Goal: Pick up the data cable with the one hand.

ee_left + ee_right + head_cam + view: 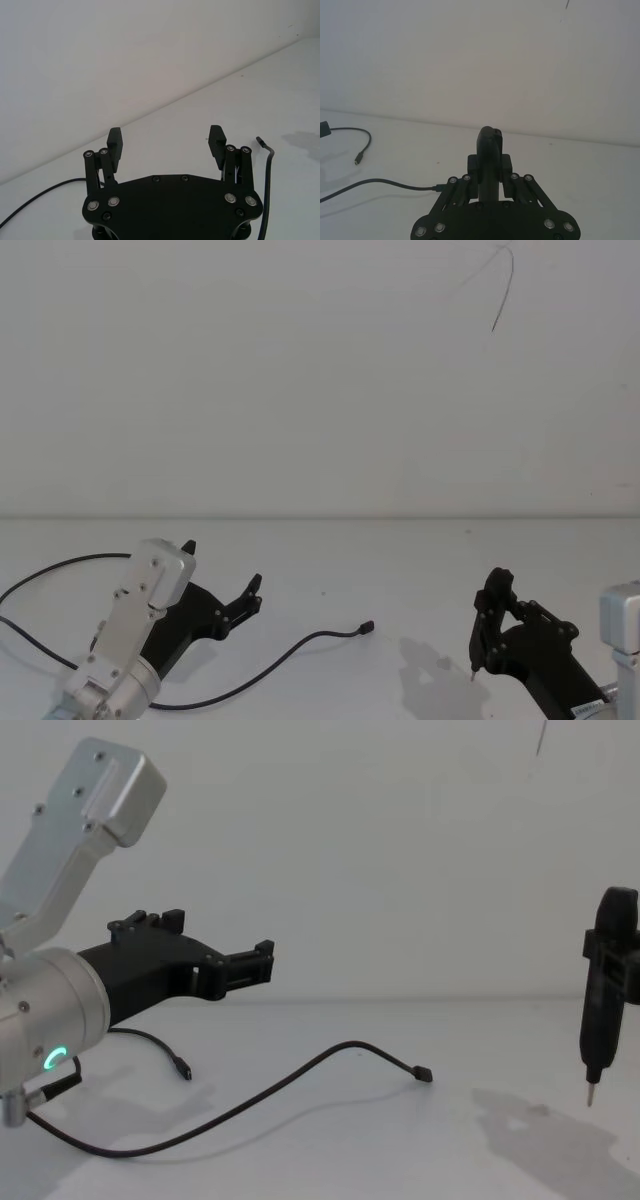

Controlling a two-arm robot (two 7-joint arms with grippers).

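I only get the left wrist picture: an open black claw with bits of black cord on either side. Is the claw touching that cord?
Observer: No. In the chest view the left gripper hangs above the table, and the data cable lies on it below.
Operator: One cord or two?
Observer: The head view suggests one: it loops in from the left, passes behind the left arm and ends in a plug near the middle.
Operator: What's the other arm doing?
Observer: The right gripper, shut on a black pen-like tool, holds it point down off to the right, apart from the cable.
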